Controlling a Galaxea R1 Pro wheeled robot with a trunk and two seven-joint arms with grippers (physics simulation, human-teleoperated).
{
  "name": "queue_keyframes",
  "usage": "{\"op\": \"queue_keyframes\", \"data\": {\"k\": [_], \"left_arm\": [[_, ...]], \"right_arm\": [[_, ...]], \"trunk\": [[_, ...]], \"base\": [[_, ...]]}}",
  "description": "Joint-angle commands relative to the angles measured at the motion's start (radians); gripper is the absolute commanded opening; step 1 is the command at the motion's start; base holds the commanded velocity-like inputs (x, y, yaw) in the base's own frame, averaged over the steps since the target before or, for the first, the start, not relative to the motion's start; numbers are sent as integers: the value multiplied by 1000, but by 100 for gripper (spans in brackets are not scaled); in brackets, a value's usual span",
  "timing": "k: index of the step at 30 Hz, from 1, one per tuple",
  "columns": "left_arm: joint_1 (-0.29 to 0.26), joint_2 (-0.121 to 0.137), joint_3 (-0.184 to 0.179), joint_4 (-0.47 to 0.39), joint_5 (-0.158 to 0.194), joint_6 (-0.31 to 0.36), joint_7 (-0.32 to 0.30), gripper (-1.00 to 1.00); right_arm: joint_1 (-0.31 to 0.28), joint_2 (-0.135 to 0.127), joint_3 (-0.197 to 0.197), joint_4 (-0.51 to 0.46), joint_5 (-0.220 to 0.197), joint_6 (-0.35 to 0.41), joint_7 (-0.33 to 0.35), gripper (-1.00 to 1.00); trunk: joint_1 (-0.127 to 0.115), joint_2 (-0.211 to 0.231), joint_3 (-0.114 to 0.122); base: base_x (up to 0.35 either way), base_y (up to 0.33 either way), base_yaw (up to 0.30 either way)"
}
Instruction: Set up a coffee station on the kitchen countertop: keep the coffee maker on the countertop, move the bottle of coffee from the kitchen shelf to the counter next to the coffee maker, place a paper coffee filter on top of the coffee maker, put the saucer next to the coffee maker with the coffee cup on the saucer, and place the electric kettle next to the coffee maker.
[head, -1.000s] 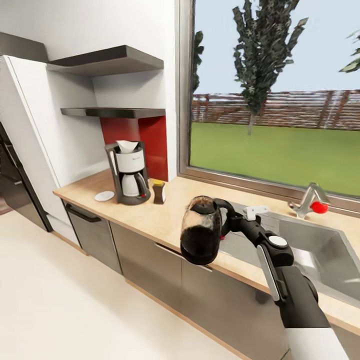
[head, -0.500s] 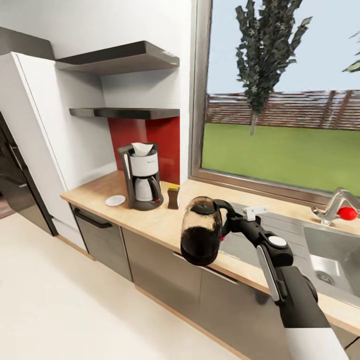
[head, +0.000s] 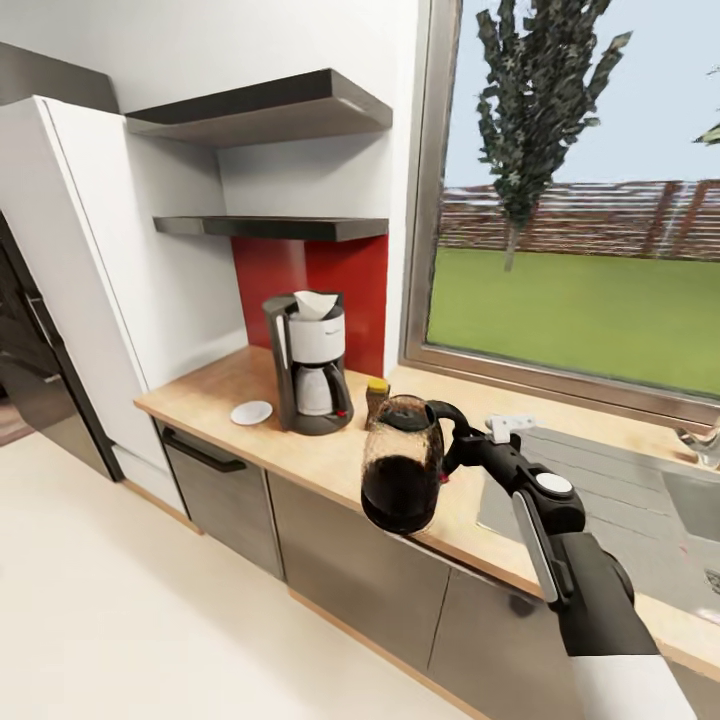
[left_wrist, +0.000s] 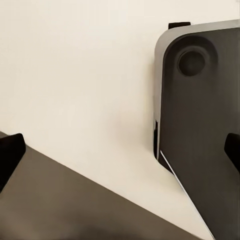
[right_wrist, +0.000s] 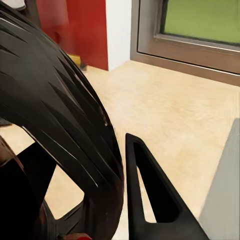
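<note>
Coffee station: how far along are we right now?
Done: coffee maker on the countertop, paper filter on top, bottle of coffee and saucer beside it. In hand: right gripper carries the electric kettle. Left: placing the kettle; I see no cup on the saucer.

Dark translucent electric kettle (head: 401, 468), grey-and-white coffee maker (head: 311, 362), white saucer (head: 251, 412), red backsplash (head: 310, 285)

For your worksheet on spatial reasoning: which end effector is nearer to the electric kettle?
Right. The right end effector grips the electric kettle by its handle, holding it above the countertop edge. The left end effector hangs over floor beside the robot's base, apart from the kettle.
</note>
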Motion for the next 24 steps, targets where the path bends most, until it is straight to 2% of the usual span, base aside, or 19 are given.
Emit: {"op": "queue_keyframes", "data": {"k": [1,24], "left_arm": [[-1,0,5,1,-9,-3,3,100],[-1,5,8,1,-9,-4,2,100]], "right_arm": [[-1,-1,0,-2,0,6,2,-100],[-1,0,0,47,2,3,2,-100]], "trunk": [[1,-2,-2],[1,-2,-2]], "base": [[235,244,0],[236,240,0]]}}
